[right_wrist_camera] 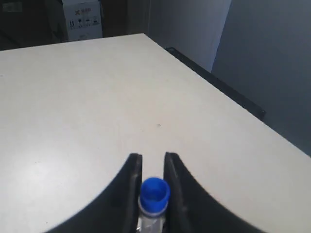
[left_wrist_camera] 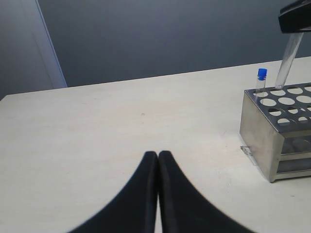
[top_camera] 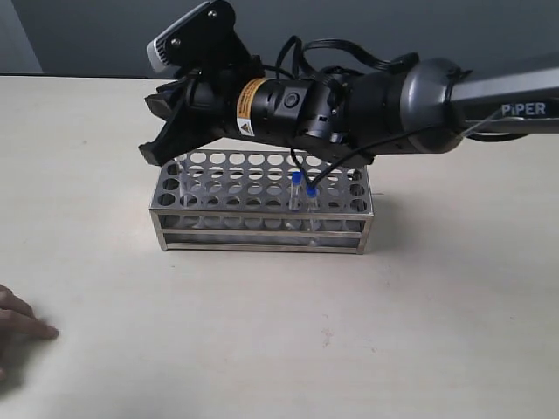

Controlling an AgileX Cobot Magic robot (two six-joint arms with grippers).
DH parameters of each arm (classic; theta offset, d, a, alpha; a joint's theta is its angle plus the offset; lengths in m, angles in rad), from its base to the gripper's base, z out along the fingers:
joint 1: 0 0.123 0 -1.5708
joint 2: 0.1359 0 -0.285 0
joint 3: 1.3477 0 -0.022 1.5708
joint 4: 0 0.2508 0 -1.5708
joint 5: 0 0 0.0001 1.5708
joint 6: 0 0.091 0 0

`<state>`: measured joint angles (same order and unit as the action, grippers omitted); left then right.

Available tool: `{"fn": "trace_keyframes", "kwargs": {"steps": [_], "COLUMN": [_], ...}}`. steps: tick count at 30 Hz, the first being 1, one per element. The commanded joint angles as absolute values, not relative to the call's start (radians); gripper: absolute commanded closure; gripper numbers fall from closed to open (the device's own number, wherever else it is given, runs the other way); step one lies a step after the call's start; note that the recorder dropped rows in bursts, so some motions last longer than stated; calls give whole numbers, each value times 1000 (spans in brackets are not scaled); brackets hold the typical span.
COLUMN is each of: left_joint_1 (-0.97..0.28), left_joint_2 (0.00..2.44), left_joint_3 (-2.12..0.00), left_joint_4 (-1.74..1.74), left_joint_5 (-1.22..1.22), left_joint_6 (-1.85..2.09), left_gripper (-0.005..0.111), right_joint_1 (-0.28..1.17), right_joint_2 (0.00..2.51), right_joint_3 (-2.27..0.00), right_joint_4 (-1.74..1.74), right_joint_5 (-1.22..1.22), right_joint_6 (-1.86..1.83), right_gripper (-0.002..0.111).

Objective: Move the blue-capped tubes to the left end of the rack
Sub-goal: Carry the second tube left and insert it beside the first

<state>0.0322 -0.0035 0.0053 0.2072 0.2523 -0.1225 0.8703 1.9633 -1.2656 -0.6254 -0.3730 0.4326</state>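
Note:
The steel rack stands mid-table. Two blue-capped tubes stand in its right half. My right gripper reaches across and hangs over the rack's left end. In the right wrist view this gripper is shut on a blue-capped tube, with the cap between its fingers. In the left wrist view the held tube hangs slanted above the rack's end holes. Another blue-capped tube stands in the far corner hole there. My left gripper is shut and holds nothing, a stretch left of the rack.
A person's hand rests on the table at the front left edge. The right arm's body and cables span the space above the rack. A box stands beyond the table's left side.

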Motion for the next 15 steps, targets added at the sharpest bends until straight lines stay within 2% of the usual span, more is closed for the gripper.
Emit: {"fn": "trace_keyframes", "kwargs": {"steps": [1, 15], "left_joint_1": [28, 28], "left_joint_2": [0, 0], "left_joint_3": [0, 0], "left_joint_4": [202, 202], "left_joint_5": [246, 246], "left_joint_6": [-123, -123], "left_gripper": [106, 106], "right_joint_1": [872, 872], "right_joint_2": [1984, 2037], "right_joint_3": [-1275, -1290], "right_joint_4": [-625, -625], "right_joint_5": [-369, -409], "right_joint_6": [451, 451], "right_gripper": [108, 108]}}
